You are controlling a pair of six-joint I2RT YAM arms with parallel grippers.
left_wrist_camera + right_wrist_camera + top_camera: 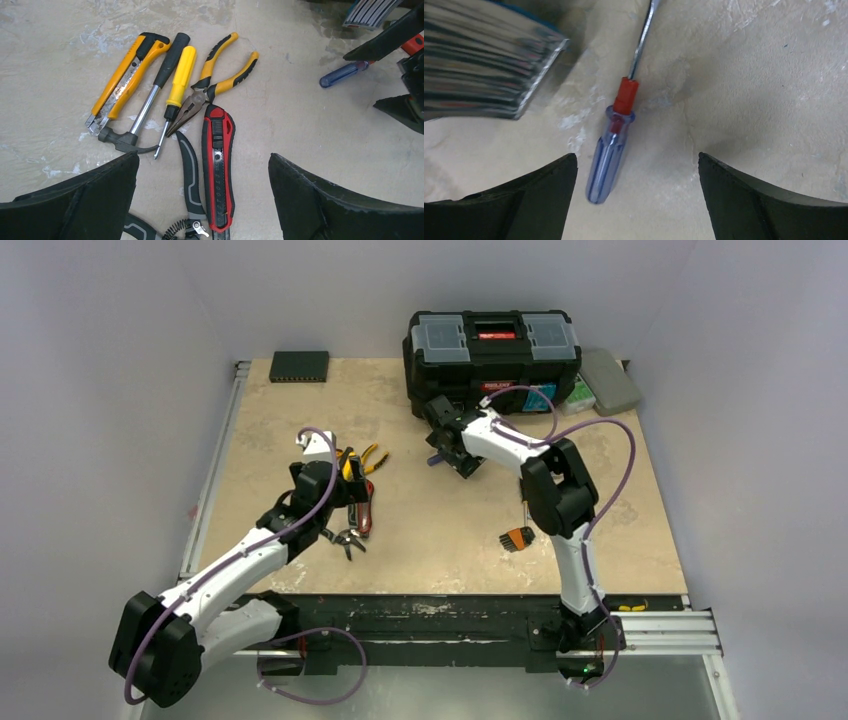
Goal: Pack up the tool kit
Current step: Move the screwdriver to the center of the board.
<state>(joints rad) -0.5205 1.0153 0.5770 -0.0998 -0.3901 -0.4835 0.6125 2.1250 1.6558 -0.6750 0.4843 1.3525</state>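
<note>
Pale grey walls close in on three sides of a worn beige table (pixel 300 420), its surface scuffed and blotched white. At its far edge we see the large black toolbox (pixel 492 350) with its lid down, so we judge nothing has been packed yet. We read both arms as set up for picking: the left gripper (pixel 203 156) hangs over a tidy row of hand tools near the table's left middle, fingers spread wide and holding nothing, the red utility knife (pixel 217 170) lying between them below. Beside it lie the hammer (pixel 171 60), yellow utility knife (pixel 122 80), pliers (pixel 202 92) and yellow screwdriver (pixel 180 77). The right gripper (pixel 637 156), just in front of the toolbox, is likewise spread and empty above the blue-handled screwdriver (pixel 606 160), which lies flat on the table
</note>
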